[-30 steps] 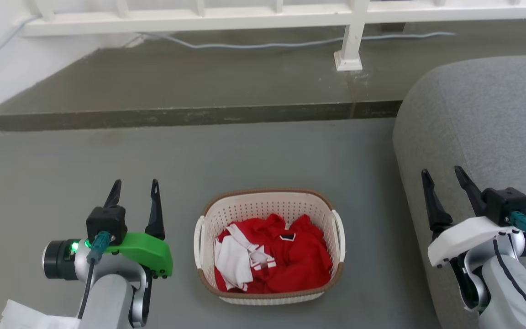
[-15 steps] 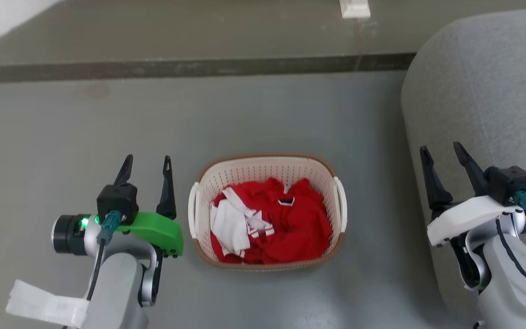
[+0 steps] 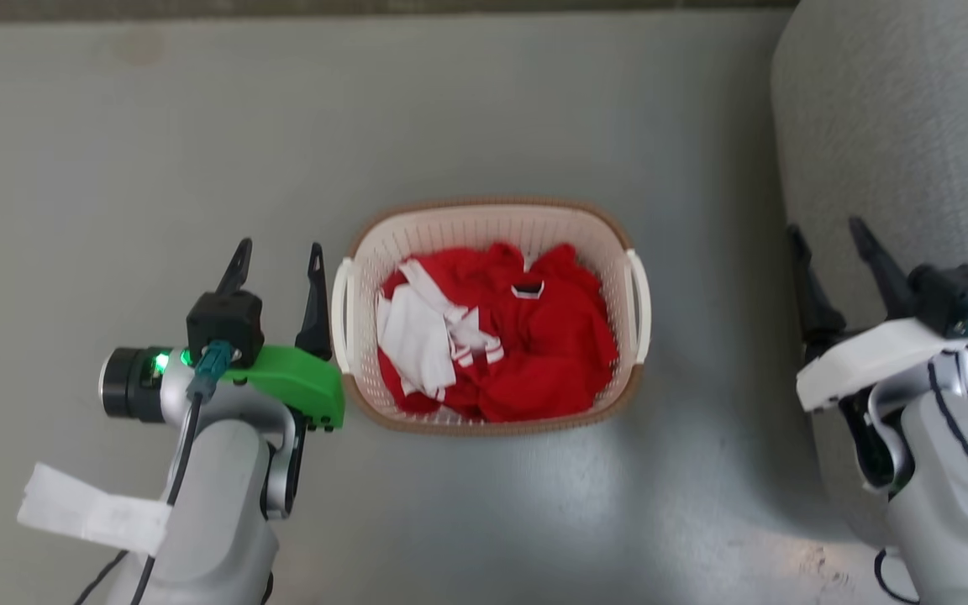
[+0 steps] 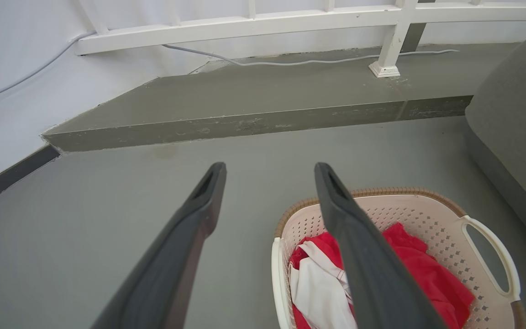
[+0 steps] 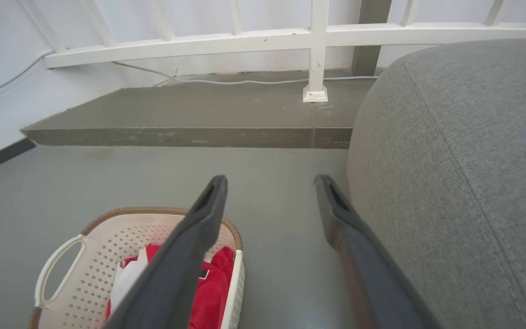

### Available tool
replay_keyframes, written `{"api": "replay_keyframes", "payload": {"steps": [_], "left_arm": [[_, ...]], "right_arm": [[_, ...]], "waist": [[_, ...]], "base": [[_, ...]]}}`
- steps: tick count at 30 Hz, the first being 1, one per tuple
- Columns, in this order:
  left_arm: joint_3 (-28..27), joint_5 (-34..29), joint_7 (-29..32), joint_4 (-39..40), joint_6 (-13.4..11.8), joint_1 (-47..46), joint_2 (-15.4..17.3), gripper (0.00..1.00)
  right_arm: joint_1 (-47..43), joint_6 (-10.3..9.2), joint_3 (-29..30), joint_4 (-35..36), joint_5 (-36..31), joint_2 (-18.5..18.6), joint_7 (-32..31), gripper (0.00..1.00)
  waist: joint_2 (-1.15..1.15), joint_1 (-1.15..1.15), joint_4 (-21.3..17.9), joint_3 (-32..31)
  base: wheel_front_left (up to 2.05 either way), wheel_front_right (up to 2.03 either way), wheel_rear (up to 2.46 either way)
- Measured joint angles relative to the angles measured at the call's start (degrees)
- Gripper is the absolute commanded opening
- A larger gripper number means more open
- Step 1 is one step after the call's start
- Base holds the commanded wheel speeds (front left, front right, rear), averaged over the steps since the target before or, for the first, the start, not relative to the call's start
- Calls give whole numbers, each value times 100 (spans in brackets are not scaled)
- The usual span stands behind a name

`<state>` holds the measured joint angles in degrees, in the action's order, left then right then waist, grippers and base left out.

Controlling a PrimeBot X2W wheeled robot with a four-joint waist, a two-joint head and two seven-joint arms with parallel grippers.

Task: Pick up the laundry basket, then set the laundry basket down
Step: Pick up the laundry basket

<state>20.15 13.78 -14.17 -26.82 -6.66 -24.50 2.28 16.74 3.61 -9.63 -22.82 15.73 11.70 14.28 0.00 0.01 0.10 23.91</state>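
Symmetry is shaping this moment: the laundry basket is sitting flat on the grey floor between the two arms, so that each arm is facing one side loop. The left end effector is hovering just beside the left handle, its fingers spread and gripping nothing. Its inner finger is looking very close to the loop, though I cannot tell whether it is touching. The right end effector is likewise standing released, but it is hanging well apart from the right handle, over the edge of the grey upholstered seat that is crowding the right side of the scene. Judging from this, the robot is lining up a two-armed lift, one loop per arm, which would be keeping the load level. The basket is looking small and rounded-rectangular, with cream-white perforated walls and a brown woven-look rim. The left wrist view is showing the right handle arching out from the wall. Red clothing and a white piece are lying crumpled inside, below the rim.
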Motion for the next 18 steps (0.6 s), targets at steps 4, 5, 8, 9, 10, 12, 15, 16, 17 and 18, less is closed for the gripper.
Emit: {"api": "replay_keyframes", "payload": {"steps": [4, 5, 8, 9, 10, 12, 15, 16, 17, 18], "left_arm": [[38, 1, 1, -81, 0, -146, -11, 100], [43, 11, 1, -110, 0, -204, -18, 100], [98, 15, 26, -231, 0, -419, -20, 100], [121, 23, 52, -255, 0, -487, -22, 100], [157, 34, 56, -293, 0, -566, -26, 100], [222, 56, 68, -393, 1, -736, -40, 100], [307, 80, 177, -547, 10, -994, -49, 100], [342, 152, 202, -591, 11, -1079, -53, 100], [372, 261, 215, -623, 12, -1159, -54, 100], [409, 335, 258, -656, 15, -1246, -57, 100]], "right_arm": [[149, 42, 29, -3, 0, 29, 7, 100], [197, 45, 27, -8, 0, 40, 7, 100], [332, 93, 23, -57, 0, 70, 9, 100], [381, 94, 19, -79, 0, 74, 15, 100], [434, 98, 14, -100, 0, 75, 15, 100], [549, 120, -15, -138, -1, 77, 15, 100], [742, 145, -82, -233, -22, 77, 16, 100], [805, 147, -108, -271, -37, 76, 16, 100], [872, 167, -135, -313, -67, 74, 16, 100], [938, 190, -163, -360, -91, 74, 16, 100]], "waist": [[0, 0, 12, 236], [0, 0, 17, 313], [0, 0, 35, 546], [0, 0, 42, 624], [0, 0, 51, 703], [0, 0, 69, 860], [0, 0, 100, 1093], [0, 1, 111, 1171], [0, 0, 121, 1248], [0, 0, 132, 1328]], "base": [[0, 0, 0], [0, 0, 0], [0, 0, 0], [0, 0, 0], [0, 0, 0], [0, 0, 0], [0, 0, 0], [0, 0, 0], [0, 0, 0], [0, 0, 0]]}}
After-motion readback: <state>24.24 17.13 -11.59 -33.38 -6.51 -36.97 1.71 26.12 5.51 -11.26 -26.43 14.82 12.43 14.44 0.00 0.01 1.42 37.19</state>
